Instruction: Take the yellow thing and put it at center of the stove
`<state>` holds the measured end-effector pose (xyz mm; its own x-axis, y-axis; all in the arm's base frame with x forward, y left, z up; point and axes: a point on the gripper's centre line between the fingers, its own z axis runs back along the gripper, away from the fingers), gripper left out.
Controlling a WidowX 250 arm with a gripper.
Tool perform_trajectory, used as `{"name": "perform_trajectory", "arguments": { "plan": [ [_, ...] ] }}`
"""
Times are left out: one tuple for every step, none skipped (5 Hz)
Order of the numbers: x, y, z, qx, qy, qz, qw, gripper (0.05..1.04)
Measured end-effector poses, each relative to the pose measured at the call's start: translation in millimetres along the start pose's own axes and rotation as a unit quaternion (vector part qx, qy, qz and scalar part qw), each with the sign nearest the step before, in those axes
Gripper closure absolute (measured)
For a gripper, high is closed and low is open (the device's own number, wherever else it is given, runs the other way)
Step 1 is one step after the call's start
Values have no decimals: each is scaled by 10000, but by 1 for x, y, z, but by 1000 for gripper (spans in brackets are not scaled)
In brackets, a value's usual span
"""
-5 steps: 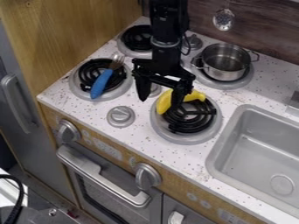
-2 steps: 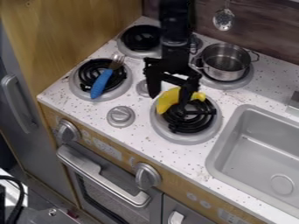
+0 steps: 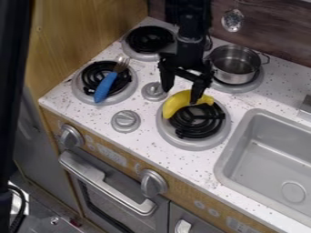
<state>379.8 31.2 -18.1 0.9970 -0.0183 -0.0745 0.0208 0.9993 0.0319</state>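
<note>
The banana (image 3: 180, 101) lies across the rim of the front right burner (image 3: 197, 146), off the stove's center, so it likely needs lifting and shifting toward the bare white tabletop (image 3: 144, 105) among the burners. The hand (image 3: 181, 96) is open, its fingers spread above and around the banana's upper side, apparently lined up for a grasp. The arm (image 3: 190, 29) comes from the top edge and hangs nearly upright. The pot (image 3: 235, 64) sits just behind, well placed out of the way.
</note>
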Motion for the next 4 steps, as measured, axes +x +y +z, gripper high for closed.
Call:
{"name": "perform_trajectory", "arguments": {
  "plan": [
    [1,2,-13,59,218,23,9997,83],
    [-9,5,-27,37,388,87,9992,125],
    [-15,2,-33,-6,293,206,9994,381],
    [-15,1,-28,-34,246,246,9994,516]
  ]
}}
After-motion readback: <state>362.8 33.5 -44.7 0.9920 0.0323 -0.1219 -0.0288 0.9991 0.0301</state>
